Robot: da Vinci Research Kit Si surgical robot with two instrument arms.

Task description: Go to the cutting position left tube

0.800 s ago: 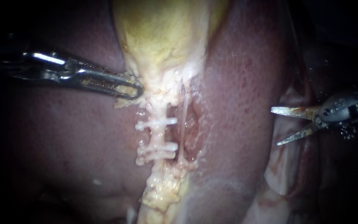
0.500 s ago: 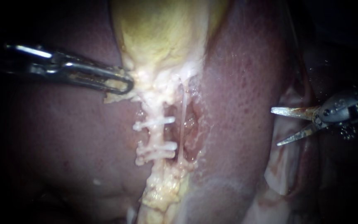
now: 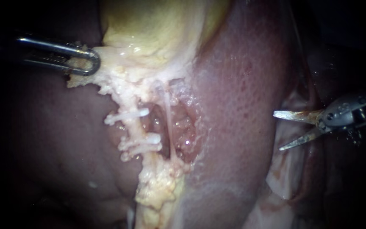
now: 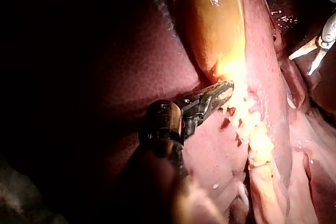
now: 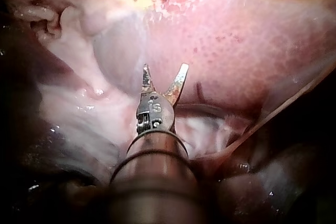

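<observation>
Our left instrument is pinching pale tissue; the blades of our right instrument are gaping, but we are not risking nicking a clip on the left tube.

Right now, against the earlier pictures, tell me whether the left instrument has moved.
Yes. In the endoscope view the left instrument went left and up, away from the nearly still right instrument, dragging the gallbladder tissue along.

The left tube, pale and lumpy, slants down from the gallbladder (white clips cross it).
</observation>
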